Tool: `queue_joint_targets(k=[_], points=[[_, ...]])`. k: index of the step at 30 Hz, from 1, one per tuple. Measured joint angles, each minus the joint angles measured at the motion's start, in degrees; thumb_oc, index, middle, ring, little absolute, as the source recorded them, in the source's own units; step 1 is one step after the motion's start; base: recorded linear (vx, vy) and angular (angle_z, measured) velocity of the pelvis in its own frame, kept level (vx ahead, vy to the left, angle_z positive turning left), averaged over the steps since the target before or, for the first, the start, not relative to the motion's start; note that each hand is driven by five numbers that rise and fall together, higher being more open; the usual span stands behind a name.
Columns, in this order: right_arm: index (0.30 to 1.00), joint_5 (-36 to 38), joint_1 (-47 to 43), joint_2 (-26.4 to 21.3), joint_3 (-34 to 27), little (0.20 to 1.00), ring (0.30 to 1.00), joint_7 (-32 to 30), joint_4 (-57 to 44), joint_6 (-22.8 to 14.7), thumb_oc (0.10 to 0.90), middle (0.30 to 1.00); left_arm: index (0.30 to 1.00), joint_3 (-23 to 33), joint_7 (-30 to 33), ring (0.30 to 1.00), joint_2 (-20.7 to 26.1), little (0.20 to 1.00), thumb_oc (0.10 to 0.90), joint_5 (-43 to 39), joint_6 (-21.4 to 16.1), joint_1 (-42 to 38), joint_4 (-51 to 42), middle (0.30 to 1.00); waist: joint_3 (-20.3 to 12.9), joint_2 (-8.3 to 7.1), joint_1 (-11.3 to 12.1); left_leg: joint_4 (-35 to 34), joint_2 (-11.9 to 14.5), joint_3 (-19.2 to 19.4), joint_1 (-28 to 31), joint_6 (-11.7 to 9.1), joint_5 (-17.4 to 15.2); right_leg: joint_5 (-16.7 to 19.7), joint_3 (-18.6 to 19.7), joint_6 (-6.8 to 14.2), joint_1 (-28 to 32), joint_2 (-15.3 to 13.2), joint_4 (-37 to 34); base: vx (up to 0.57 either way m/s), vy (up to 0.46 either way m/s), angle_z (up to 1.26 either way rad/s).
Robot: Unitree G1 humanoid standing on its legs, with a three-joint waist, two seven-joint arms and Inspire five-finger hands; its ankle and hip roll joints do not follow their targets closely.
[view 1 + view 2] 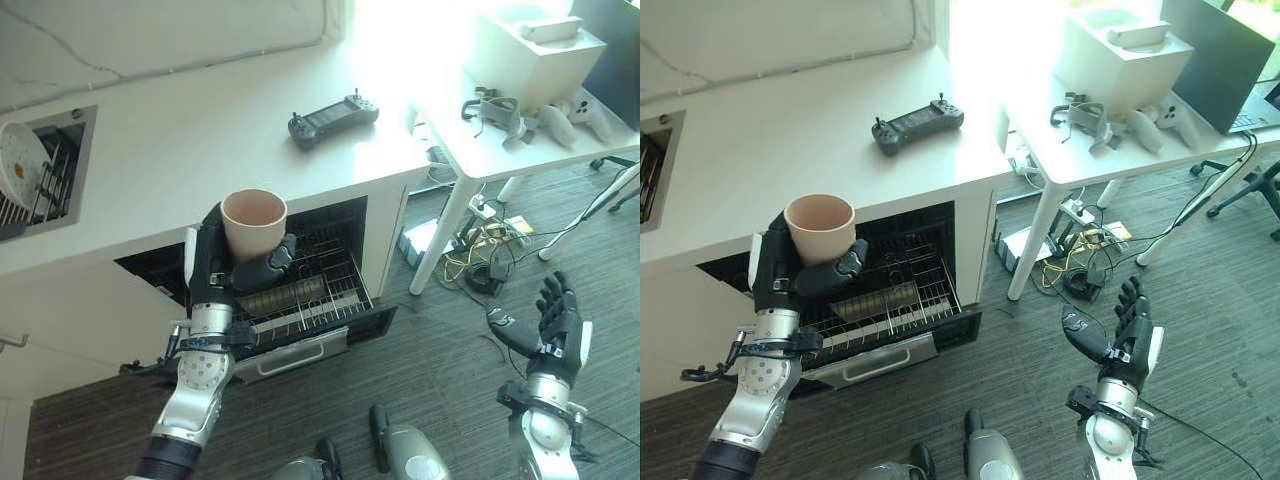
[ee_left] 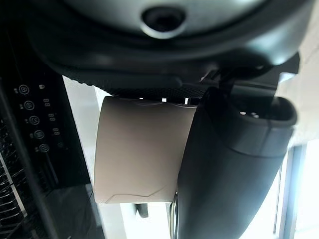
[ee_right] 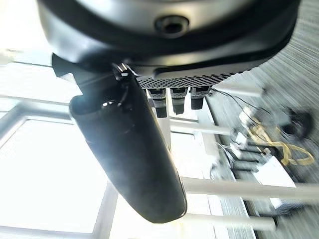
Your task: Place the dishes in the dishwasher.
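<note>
Your left hand [image 1: 222,268] carries the cup [image 1: 254,222] upright above the pulled-out dishwasher rack [image 1: 310,290].

Fingers and thumb are curled round the beige cup's lower wall, mouth up, with the counter [image 1: 200,150] edge just behind it. Your right hand [image 1: 556,325] hangs out over the floor, well away, fingers spread and holding nothing. Lower carelessly and the cup's base could catch on the rack's upright wires and tip; release it too high and it may bounce or roll. Swing back and you could knock the counter edge. The controller [image 1: 332,119] lies clear of it all.
</note>
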Motion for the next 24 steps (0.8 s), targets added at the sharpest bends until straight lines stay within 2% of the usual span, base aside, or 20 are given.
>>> queue_joint_targets(k=[3, 5, 8, 10, 12, 13, 17, 19, 24], points=[[0.9, -5.8, -0.2, -4.4, 0.5, 0.9, 0.9, -3.1, -5.1, -0.3, 0.8, 0.9, 0.3, -0.1, 2.1, 0.3, -0.2, 0.3, 0.4, 2.6, 0.0, -0.6, 0.0, 0.3, 0.1, 0.49, -0.4, -0.6, 0.0, 0.6, 0.4, 0.0, 0.0, 0.4, 0.6, 0.0, 0.1, 0.3, -0.5, 0.01, 0.037, -0.14], [0.9, -5.9, -1.6, -5.6, 0.6, 0.9, 0.9, -2.4, -9.0, -3.6, 0.8, 0.9, 0.3, -0.3, 4.6, 0.3, -0.4, 0.3, 0.4, 4.9, 0.0, -0.6, 0.0, 0.3, 0.2, 0.71, -0.8, -0.8, 0.1, 0.9, 0.7, 0.0, 0.0, 0.6, 0.9, -0.4, 0.6, 0.4, -0.6, 0.01, 0.01, -0.09], [0.9, -0.2, -5.6, -7.0, 3.2, 0.9, 0.9, 4.0, -13.3, -7.4, 0.8, 0.9, 0.3, -1.0, 9.5, 0.3, -2.2, 0.3, 0.4, 7.3, 0.0, -1.3, 0.8, 0.3, 0.2, 0.93, -1.0, -1.1, 0.3, 0.8, 1.5, 0.0, 0.1, 0.8, 0.9, -0.6, 1.4, 0.6, -0.8, 0.0, -0.011, 0.0], [0.9, 9.5, -8.3, -7.0, 5.4, 0.9, 0.9, 13.9, -14.9, -8.3, 0.8, 0.9, 0.3, -2.7, 12.6, 0.3, -2.5, 0.3, 0.4, 10.0, 0.1, -2.4, 2.3, 0.3, 0.2, 1.03, -0.1, -1.0, 0.4, 0.4, 1.5, -0.1, 0.1, 0.8, 0.4, -0.7, 1.7, 0.7, -1.0, -0.01, -0.047, 0.08], [0.9, 17.1, -9.7, -6.9, 8.8, 0.9, 0.9, 21.2, -15.0, -7.3, 0.8, 0.9, 0.3, -3.4, 15.1, 0.3, -4.0, 0.3, 0.4, 13.5, 0.1, -2.4, 2.2, 0.3, 0.2, 1.1, 1.5, -0.9, 0.7, -0.1, 1.3, -0.3, 0.2, 0.7, -0.3, -0.9, 1.9, 0.7, -1.1, 0.01, -0.078, 0.14], [0.9, 19.8, -10.7, -6.8, 10.7, 0.9, 0.9, 22.9, -14.9, -6.0, 0.8, 0.9, 0.3, -3.9, 16.9, 0.3, -5.0, 0.3, 0.4, 14.2, 0.1, -2.4, 2.2, 0.3, 0.2, 1.09, 2.3, -0.8, 0.7, -0.2, 1.3, -0.3, 0.2, 0.6, -0.4, -1.0, 2.0, 0.7, -1.1, 0.03, -0.069, 0.16], [0.9, 21.4, -12.4, -7.0, 18.8, 0.9, 0.9, 29.1, -14.8, -3.3, 0.8, 0.9, 0.3, -6.6, 20.6, 0.3, -5.7, 0.3, 0.4, 20.2, 0.1, -2.6, 2.6, 0.3, 0.2, 1.12, 5.0, -0.8, 0.8, -2.8, 1.3, -0.9, 0.6, 0.2, -2.8, -1.6, 3.1, 0.7, -1.3, 0.03, -0.06, 0.29], [0.9, 21.5, -14.4, -7.1, 20.9, 0.9, 0.9, 30.6, -14.8, -1.9, 0.8, 0.9, 0.3, -7.2, 22.1, 0.3, -5.7, 0.3, 0.4, 22.3, 0.1, -2.7, 2.6, 0.3, 0.2, 1.09, 6.6, -0.9, 0.9, -3.4, 1.2, -1.1, 0.7, 0.1, -3.5, -1.8, 3.4, 0.7, -1.1, 0.02, -0.067, 0.23], [0.9, 25.7, -18.8, -7.3, 22.1, 0.9, 0.9, 30.9, -14.8, 0.6, 0.8, 0.9, 0.3, -7.6, 25.1, 0.3, -5.7, 0.3, 0.4, 24.8, 0.1, -2.9, 2.9, 0.3, 0.1, 1.0, 8.5, -0.5, 0.7, -6.4, 1.2, -1.3, 0.8, -0.2, -6.6, -2.1, 5.2, 0.1, -1.5, 0.02, -0.058, 0.3]])
